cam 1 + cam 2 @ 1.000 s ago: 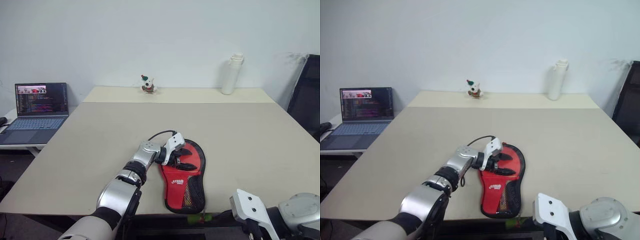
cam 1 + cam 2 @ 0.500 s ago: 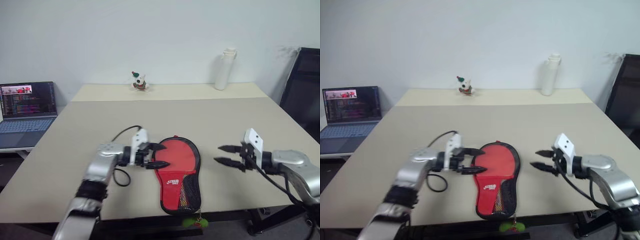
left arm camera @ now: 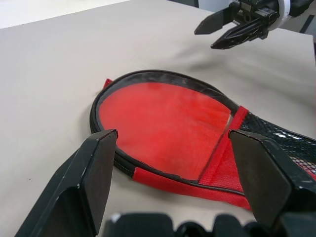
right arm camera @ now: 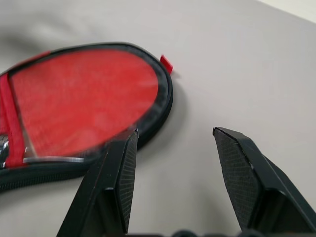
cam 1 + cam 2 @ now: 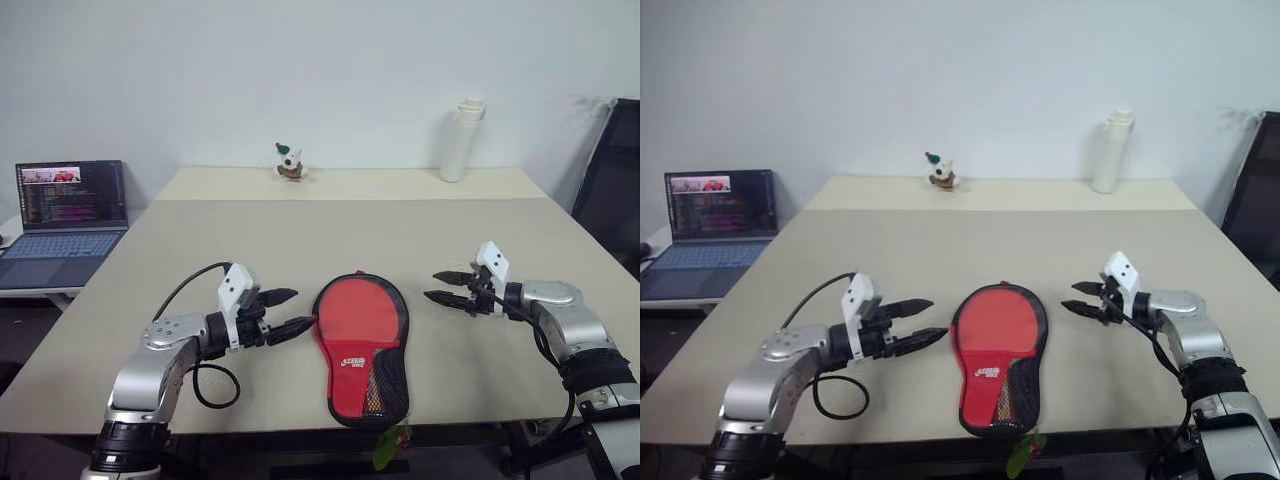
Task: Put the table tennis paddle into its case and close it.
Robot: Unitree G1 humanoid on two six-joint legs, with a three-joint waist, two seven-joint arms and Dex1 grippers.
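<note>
Both arms have drawn apart: the left gripper [image 5: 292, 312] left the case [image 5: 362, 345], the right gripper [image 5: 446, 287] came up opposite. Each spreads two fingers, holding nothing. One case lies flat between them on the table [image 5: 300, 230].

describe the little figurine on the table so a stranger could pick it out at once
On the big beige table, look to the far edge by the white wall. The small white figurine with a green-and-red cap stands left of the tall white bottle, much shorter and colourful.
</note>
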